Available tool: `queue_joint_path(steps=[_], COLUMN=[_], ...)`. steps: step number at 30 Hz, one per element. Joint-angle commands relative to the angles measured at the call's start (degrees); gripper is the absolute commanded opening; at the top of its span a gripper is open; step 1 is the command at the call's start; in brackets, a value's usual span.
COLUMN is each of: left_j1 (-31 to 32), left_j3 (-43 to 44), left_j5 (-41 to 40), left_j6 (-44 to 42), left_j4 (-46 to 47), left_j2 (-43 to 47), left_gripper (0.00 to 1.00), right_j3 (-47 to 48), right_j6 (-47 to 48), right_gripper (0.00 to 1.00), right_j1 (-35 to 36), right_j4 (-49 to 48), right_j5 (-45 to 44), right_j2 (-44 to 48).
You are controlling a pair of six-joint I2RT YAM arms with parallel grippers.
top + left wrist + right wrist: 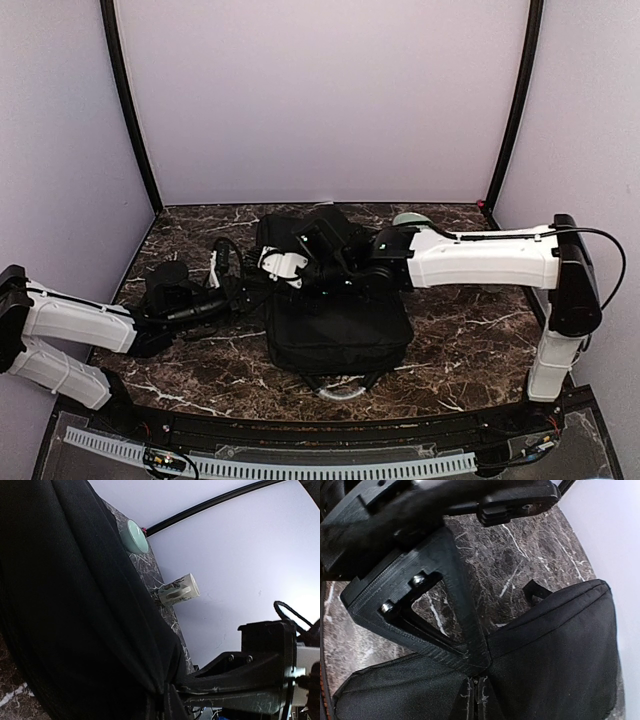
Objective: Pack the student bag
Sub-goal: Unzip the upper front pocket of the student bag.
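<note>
The dark marble table [470,340] is walled in on three sides. It shows bare stone to the right of the load and in the near left corner.

The student bag [335,330] lies flat in the middle. Its far end is bunched up under the arms and its grey handle [345,392] is close to the table's near edge, so there is little room to pull it nearer.

Both arms meet over the bag's far half. The right gripper [477,667] has its jaws pressed fully together on a pucker of black cloth where a zip seam runs. Whether it has the zip pull or only fabric cannot be told from so close a view. The left gripper [167,696] is pinched almost closed on a gathered fold at the bag's left side.

The step in hand looks like opening the bag's mouth. To do it well, the left grip should hold the cloth taut while the right draws along the seam line. Pulling upward would probably lift the whole soft bag.

A pale green bowl [135,536] sits near the back right corner, and a white patterned mug stands close to the wall. A sweep of the right arm towards the back could knock either one, so the bare stone on the right is the safer way to move.
</note>
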State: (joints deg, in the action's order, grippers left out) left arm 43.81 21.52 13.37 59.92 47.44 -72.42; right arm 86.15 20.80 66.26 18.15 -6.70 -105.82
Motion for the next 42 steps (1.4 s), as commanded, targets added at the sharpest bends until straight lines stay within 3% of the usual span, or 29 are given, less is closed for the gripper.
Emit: queue_joint_path(steps=[1,17,42], left_j1=[-0.04,-0.03,-2.22], left_j3=[-0.22,-1.61,-3.55], left_j5=[-1.73,-8.89,-11.78], left_j6=[-3.41,-8.93,-11.54], left_j4=[7.24,-7.54,-17.2], left_j2=[5.04,8.39,8.47], left_gripper=[0.0,0.0,0.0], right_j3=[0.86,-2.59,-10.8], right_j6=[-8.59,-26.43,-24.71], right_gripper=[0.0,0.0,0.0], right_j1=[-7.96,-24.55,-35.12], right_j4=[6.7,7.27,8.92], right_j5=[11.17,43.06,41.47], right_j2=[2.95,-1.98,0.13])
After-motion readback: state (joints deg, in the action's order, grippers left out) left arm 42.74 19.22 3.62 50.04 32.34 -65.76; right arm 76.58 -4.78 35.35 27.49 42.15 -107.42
